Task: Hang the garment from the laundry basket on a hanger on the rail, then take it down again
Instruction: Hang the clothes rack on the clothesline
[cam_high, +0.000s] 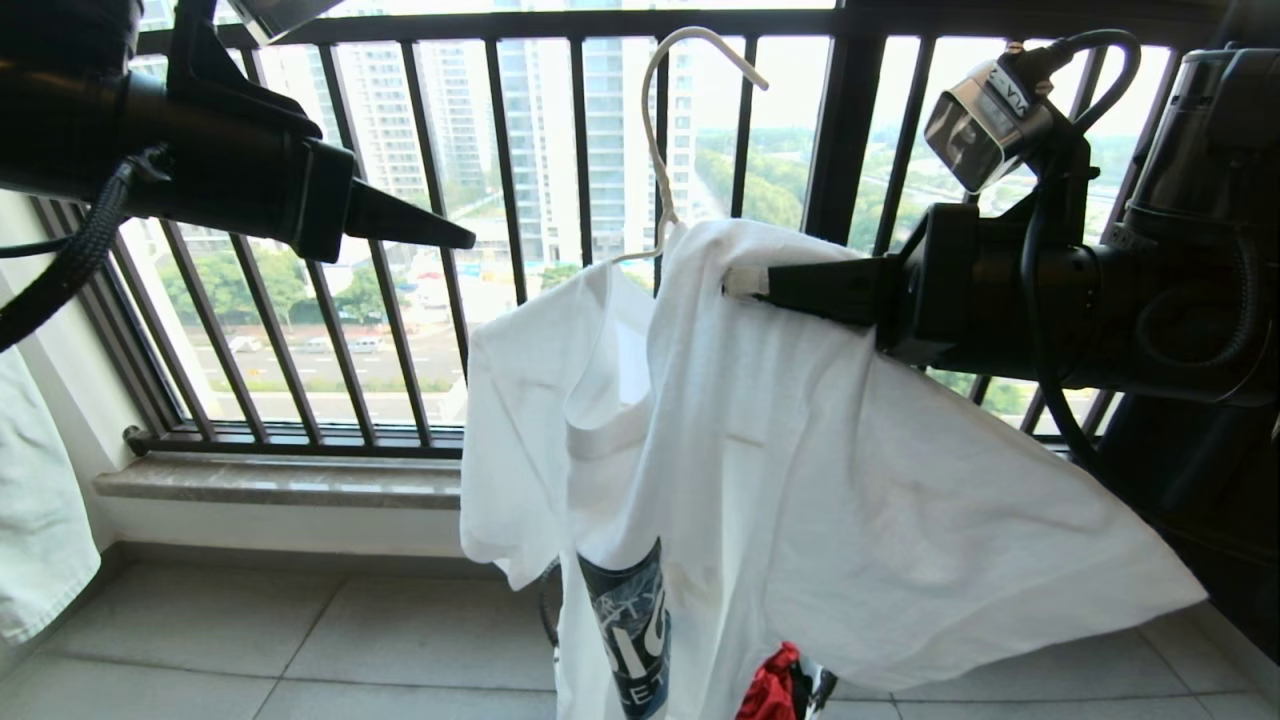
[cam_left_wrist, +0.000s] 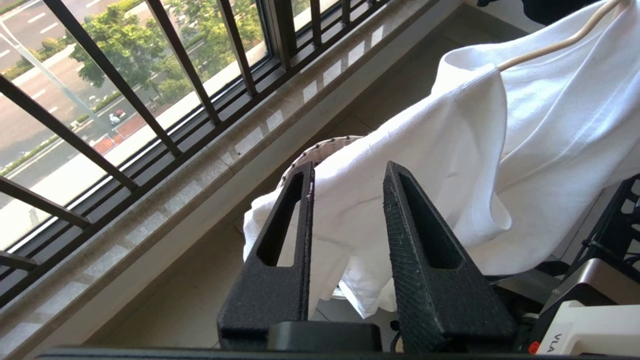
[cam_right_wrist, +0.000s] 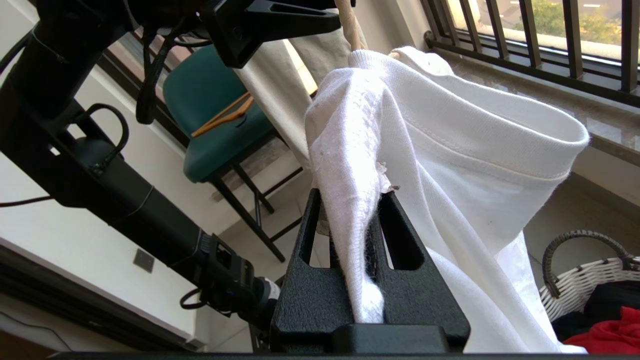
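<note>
The right end effector (cam_right_wrist: 372, 200) pinches the T-shirt (cam_high: 780, 450) at its shoulder edge beside the hanger (cam_high: 660, 150). The left end effector (cam_left_wrist: 347, 172) hangs clear of the T-shirt, jaws narrowly apart and empty.

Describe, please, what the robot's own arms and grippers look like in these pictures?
Both arms are matte black with black cables. The left gripper and right gripper have tapered wedge fingers with slotted cut-outs and textured inner faces. A silvery camera box sits on the right wrist.

The right gripper (cam_high: 745, 282) pinches the shoulder of the white T-shirt (cam_high: 780, 480), which hangs on the cream hanger (cam_high: 655, 130) before the black window railing (cam_high: 500, 150). The left gripper (cam_high: 465, 240) hovers apart, high at the left.
</note>
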